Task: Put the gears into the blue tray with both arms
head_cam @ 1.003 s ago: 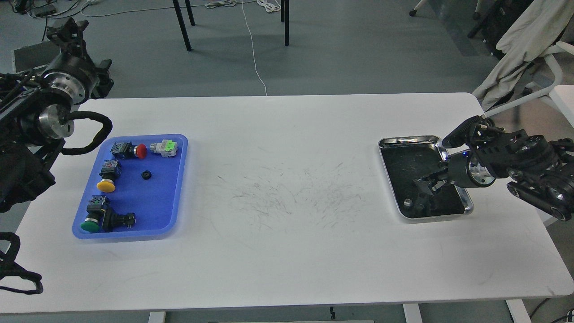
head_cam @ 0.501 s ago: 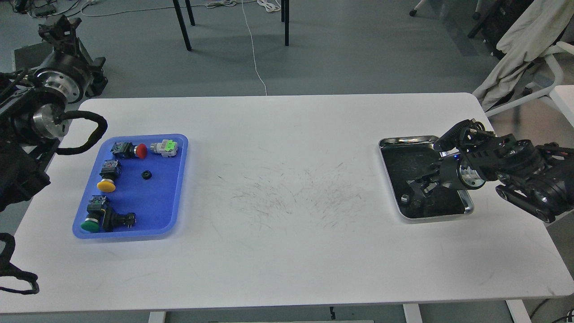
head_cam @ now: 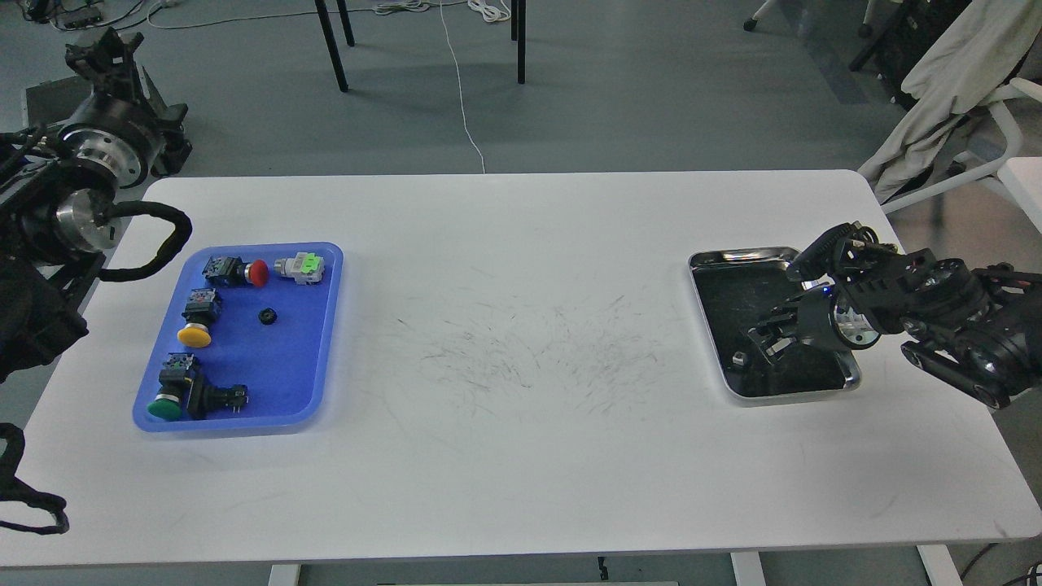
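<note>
The blue tray (head_cam: 281, 366) lies at the table's left. One gear (head_cam: 265, 316), a tiny black toothed ring, lies on its floor near the middle. My right gripper (head_cam: 770, 335) hangs low over the dark inside of the steel tray (head_cam: 737, 255) at the right, its black fingers blending with the tray. A small round grey piece (head_cam: 739, 358) lies in that tray just left of the fingers; I cannot tell whether it is a gear. My left gripper (head_cam: 106, 50) is raised off the table's far left corner, over the floor, its fingers indistinct.
Several push-button switches share the blue tray: red-capped (head_cam: 244, 272), green-and-grey (head_cam: 299, 267), yellow-capped (head_cam: 195, 319) and green-capped (head_cam: 172, 397). The white table (head_cam: 521, 366) is scuffed in the middle. Chair legs stand on the floor behind; a draped chair (head_cam: 952, 98) is at far right.
My right gripper has moved down slightly inside the steel tray. My left arm has barely moved.
</note>
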Robot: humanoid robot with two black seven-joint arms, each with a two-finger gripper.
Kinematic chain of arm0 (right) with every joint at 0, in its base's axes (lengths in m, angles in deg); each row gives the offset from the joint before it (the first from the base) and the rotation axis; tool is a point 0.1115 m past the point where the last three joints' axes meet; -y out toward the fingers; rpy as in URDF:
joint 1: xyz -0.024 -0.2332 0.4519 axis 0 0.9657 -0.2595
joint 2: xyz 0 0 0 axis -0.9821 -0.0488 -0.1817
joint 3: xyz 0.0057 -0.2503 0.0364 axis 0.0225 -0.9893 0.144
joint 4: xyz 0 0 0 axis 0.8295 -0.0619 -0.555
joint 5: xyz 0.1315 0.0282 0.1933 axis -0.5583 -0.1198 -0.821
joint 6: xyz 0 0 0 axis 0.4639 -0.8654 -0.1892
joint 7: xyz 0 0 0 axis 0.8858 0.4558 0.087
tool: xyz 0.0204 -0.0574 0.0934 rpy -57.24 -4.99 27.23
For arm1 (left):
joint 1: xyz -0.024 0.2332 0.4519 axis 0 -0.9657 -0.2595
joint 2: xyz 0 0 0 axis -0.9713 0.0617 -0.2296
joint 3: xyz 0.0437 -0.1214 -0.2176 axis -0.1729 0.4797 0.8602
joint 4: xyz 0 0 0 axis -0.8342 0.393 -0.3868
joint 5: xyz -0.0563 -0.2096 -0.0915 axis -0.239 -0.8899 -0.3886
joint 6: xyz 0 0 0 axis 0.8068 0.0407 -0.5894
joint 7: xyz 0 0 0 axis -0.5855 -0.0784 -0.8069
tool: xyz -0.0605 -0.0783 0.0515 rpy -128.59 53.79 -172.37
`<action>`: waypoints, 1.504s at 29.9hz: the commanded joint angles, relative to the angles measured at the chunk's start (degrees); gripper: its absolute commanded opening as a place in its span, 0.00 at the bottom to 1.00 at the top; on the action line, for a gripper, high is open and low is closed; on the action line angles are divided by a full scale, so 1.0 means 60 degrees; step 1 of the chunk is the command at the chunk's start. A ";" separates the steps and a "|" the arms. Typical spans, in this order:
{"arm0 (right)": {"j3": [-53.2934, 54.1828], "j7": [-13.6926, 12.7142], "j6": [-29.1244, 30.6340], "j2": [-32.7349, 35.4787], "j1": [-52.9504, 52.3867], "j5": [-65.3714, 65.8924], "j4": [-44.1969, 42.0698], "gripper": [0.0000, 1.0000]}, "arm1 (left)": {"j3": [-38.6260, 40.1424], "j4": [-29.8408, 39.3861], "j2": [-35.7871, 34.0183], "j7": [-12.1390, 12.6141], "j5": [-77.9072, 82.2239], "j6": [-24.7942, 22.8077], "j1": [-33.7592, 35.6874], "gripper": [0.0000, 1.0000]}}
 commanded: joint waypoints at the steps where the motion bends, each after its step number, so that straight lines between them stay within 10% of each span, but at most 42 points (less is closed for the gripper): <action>1: 0.0021 -0.0004 -0.0010 0.0020 -0.0131 0.0000 -0.0044 0.01 | -0.0001 0.0000 -0.0003 0.0005 0.0015 0.0001 0.0000 0.91; 45: 0.0197 -0.0019 -0.4199 -0.4241 -0.1274 0.0074 -0.0527 0.01 | 0.0087 0.0146 -0.0354 0.0855 -0.1758 -0.1067 0.0088 0.91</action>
